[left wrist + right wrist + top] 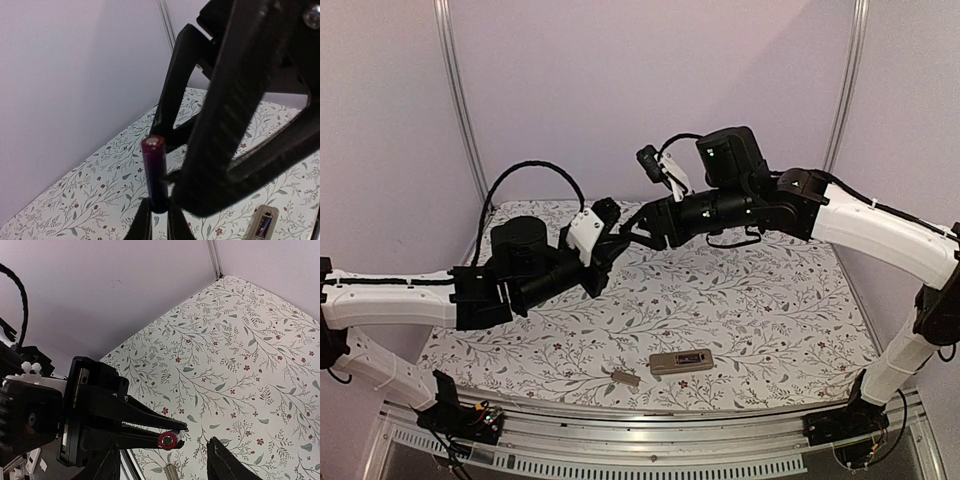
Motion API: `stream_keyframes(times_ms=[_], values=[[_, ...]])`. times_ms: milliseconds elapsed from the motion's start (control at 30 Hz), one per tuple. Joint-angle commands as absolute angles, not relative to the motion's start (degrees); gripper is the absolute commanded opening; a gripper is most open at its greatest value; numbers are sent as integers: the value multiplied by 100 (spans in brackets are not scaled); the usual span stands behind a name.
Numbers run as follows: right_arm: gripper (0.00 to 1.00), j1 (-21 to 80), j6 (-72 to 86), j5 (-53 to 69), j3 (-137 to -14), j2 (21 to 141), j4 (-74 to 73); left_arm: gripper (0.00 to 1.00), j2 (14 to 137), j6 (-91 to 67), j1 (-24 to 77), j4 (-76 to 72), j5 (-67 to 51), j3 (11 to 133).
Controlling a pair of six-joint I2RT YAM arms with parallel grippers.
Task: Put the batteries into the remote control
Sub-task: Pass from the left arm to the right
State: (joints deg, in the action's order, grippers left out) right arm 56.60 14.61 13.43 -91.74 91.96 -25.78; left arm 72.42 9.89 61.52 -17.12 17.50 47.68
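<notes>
Between the pincer tips: one battery (154, 170), dark purple-black, held clear of the table (770, 300).
Left pincer (156, 215): pressed onto the battery's lower end; the metal-capped upper end stands free beyond the fingertips.
Right pincer (162, 457): spread wide, one finger either side of the held battery, tip to tip with the left pincer.
Clearance: one right finger sits just beside the battery in the left wrist view.
Remote control (681, 362): flat on the table, well apart from both pincers, below them and toward the arm bases, tan-grey back up, recess uncovered.
Second battery (265, 225): appears to lie inside that recess, a purple sliver showing; the view is small.
Cover strip (622, 377): on the table just left of the remote, apart from it, likewise well below the pincers.
</notes>
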Motion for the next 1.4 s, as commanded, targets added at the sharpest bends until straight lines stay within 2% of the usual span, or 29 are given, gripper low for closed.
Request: stream_keyframes(times_ms=[0, 233, 400, 500, 667, 733, 767, 833, 867, 900, 1067, 1367], values=[[53, 5678, 1630, 1556, -9360, 9347, -2704, 0, 7299, 1042, 6207, -1491, 1711, 4903], [41, 5678, 1600, 1407, -9404, 9467, -2631, 0, 7352, 1037, 6217, -1387, 1582, 4940], [19, 5678, 1556, 1381, -9413, 9488, -2651, 0, 7352, 1040, 6220, -1365, 1569, 4961], [11, 5678, 1532, 1372, -9405, 9492, -2727, 0, 7356, 1039, 6214, -1373, 1574, 4966], [1, 5677, 1525, 1307, -9400, 9467, -2837, 0, 7324, 1014, 6220, -1388, 1565, 4950], [0, 5663, 1544, 1246, -9396, 9443, -2848, 0, 7272, 936, 6215, -1446, 1564, 4925], [0, 5634, 1595, 1245, -9401, 9416, -2836, 6, 7220, 867, 6217, -1518, 1571, 4868], [0, 5525, 1712, 1448, -9364, 9337, -2673, 49, 7004, 785, 6221, -1845, 1408, 4618], [0, 5419, 1827, 1680, -9232, 9226, -2446, 62, 6843, 784, 6218, -2141, 1256, 4392], [0, 5339, 1924, 1972, -9062, 9131, -1988, 69, 6680, 789, 6215, -2476, 1110, 4147], [0, 5212, 2392, 3229, -8447, 8590, -451, 71, 6053, 745, 6194, -3540, 665, 3502], [0, 5221, 2593, 3493, -8156, 8454, 339, 61, 6262, 364, 6171, -4339, 214, 3768]])
